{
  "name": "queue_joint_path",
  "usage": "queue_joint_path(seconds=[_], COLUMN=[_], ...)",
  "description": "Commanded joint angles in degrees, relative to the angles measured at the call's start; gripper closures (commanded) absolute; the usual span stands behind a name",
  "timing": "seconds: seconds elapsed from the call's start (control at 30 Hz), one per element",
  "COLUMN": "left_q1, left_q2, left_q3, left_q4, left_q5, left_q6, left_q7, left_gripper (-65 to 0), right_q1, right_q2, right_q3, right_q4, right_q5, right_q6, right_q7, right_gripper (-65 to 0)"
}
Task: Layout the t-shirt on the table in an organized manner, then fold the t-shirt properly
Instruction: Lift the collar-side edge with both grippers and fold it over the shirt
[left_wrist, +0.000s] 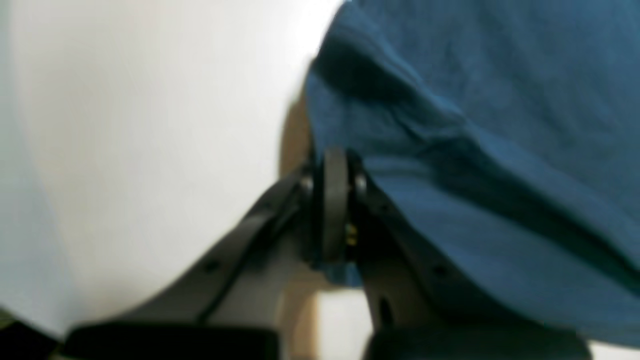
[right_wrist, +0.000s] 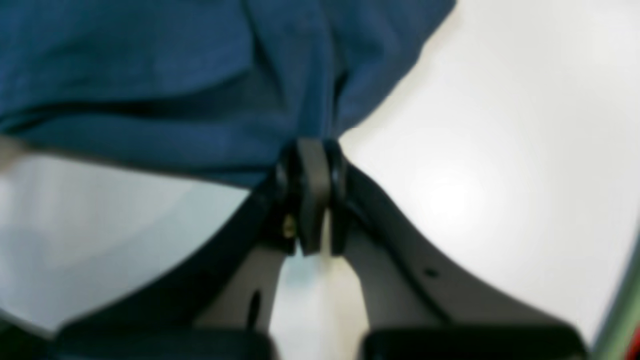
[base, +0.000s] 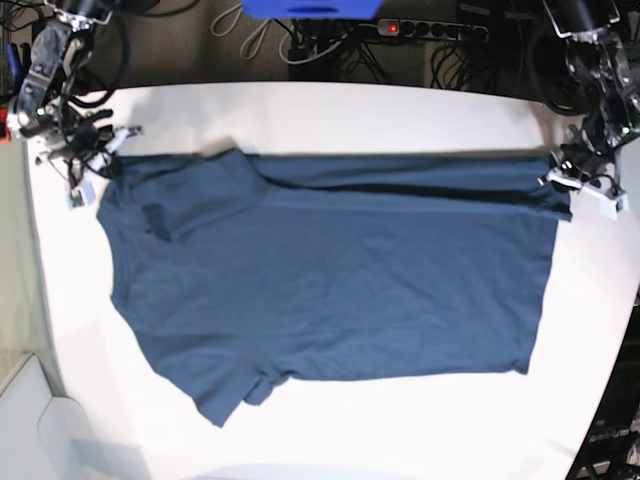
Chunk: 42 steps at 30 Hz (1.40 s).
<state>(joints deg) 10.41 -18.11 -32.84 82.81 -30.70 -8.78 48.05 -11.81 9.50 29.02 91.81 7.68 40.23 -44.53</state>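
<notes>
We see the t-shirt spread on the table, lying sideways in the base view: neck end toward the view's left, hem toward its right, one sleeve sticking out at bottom left, the other folded over near top left. A long fold runs along the far edge. Left gripper is clamped on the shirt at a far hem corner, jaws pressed together with blue cloth bunched at the tips; in base it sits at right. Right gripper is likewise closed on cloth, at the shoulder corner, base-view left. Both wrist views are blurry. Beyond the far table edge we see tangled cables, a power strip with a red light, and a blue object. Nothing lies on the shirt.
</notes>
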Motion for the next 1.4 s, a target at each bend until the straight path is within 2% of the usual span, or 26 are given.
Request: queue_joint_path(seconds=[0.0, 0.17, 0.3, 0.4, 0.57, 0.7, 0.9, 1.07, 1.37], left_q1=[-0.5, 0.4, 0.5, 0.1, -2.5, -3.9, -9.1, -9.1, -9.0], left_q2=[-1.4, -2.9, -2.5, -2.8, -2.9, -4.7, -6.9, -7.3, -8.0], left_q3=[-0.3, -0.5, -3.0, -4.6, -4.6, -3.3, -2.1, -2.2, -2.5], left_q4=[3.0, 11.0, 15.5, 16.1, 16.0, 15.8, 10.0, 9.4, 9.7], left_q5=[-0.6, -1.0, -0.9, -1.1, -0.5, -0.5, -0.7, -0.6, -1.0], left_q6=[-0.1, -0.1, -0.1, -0.1, -0.1, -0.1, -0.1, -0.1, -0.1], left_q7=[0.0, 7.1, 8.2, 9.5, 9.8, 9.5, 9.9, 9.9, 9.9], left_gripper=[0.0, 0.0, 0.0, 0.0, 0.0, 0.0, 0.0, 0.0, 0.0], right_q1=[-0.4, -4.6, -5.8, -5.0, 0.3, 3.7, 9.0, 11.0, 11.2], right_q2=[0.7, 0.7, 0.9, 1.4, 3.9, 7.3, 11.1, 11.2, 11.1], right_q3=[0.3, 0.3, 0.3, 0.3, -0.8, -5.3, -13.7, -14.3, -13.9], right_q4=[2.7, 10.2, 15.6, 18.1, 18.5, 18.5, 18.4, 18.5, 18.7], right_q5=[0.4, 0.4, 0.4, 0.4, 0.4, 0.4, 0.4, 0.4, 0.4], right_q6=[-0.2, -0.2, -0.2, -0.2, -0.2, -0.2, -0.2, -0.2, -0.2], right_q7=[1.0, 0.9, 0.3, -2.9, -7.6, -11.5, -17.0, -21.6, -21.8], right_gripper=[0.0, 0.0, 0.0, 0.0, 0.0, 0.0, 0.0, 0.0, 0.0])
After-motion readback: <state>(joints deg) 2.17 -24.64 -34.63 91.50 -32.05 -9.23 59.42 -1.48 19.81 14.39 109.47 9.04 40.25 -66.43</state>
